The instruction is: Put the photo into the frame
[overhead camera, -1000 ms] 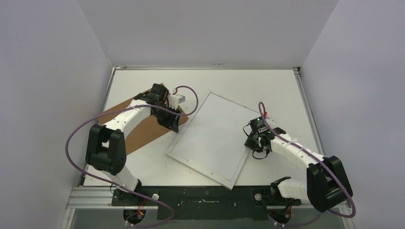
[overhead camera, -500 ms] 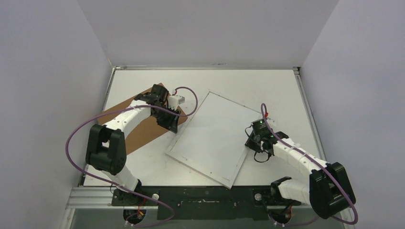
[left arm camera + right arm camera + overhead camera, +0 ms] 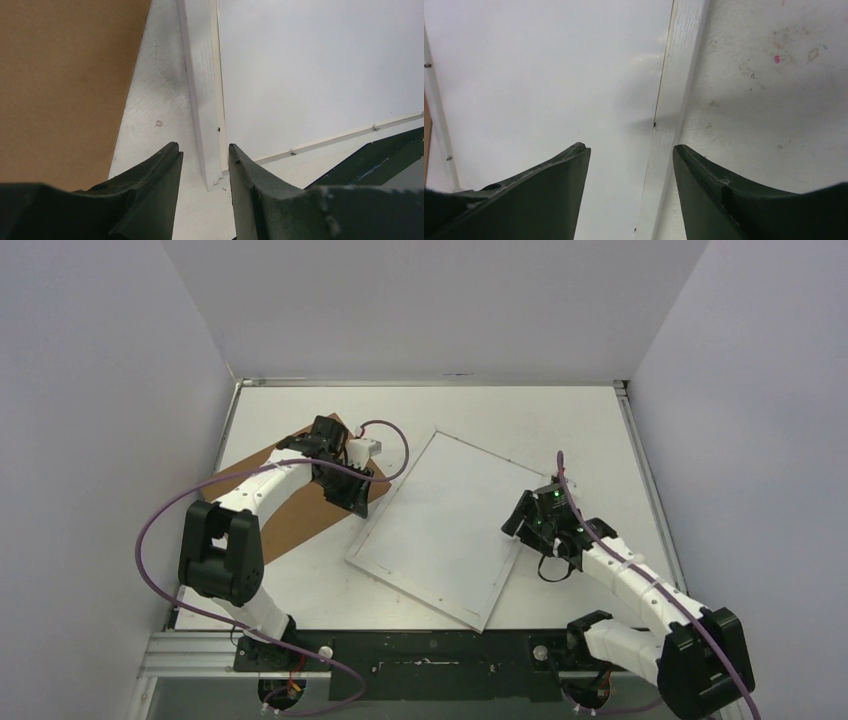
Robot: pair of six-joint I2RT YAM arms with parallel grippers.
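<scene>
The white frame point(image 3: 440, 530) lies flat and skewed at mid-table, with a plain white sheet point(image 3: 539, 75) filling it. The photo is out of view; no printed picture shows. My left gripper point(image 3: 358, 502) sits at the frame's left edge. In the left wrist view it point(image 3: 205, 152) is partly open, the frame's corner point(image 3: 207, 150) between its fingers with a gap on the left side. My right gripper point(image 3: 515, 527) is at the frame's right edge. In the right wrist view it point(image 3: 631, 150) stands open astride the frame's white rail point(image 3: 674, 100), touching nothing.
A brown cardboard board point(image 3: 290, 510) lies flat left of the frame, partly under my left arm, and fills the left of the left wrist view point(image 3: 60, 75). White walls close the table on three sides. Bare, scuffed table point(image 3: 774, 75) shows right of the frame.
My right gripper has opened wide and its wrist has risen slightly at the frame's edge. The left gripper has barely moved and kept its opening. The frame has barely moved.
</scene>
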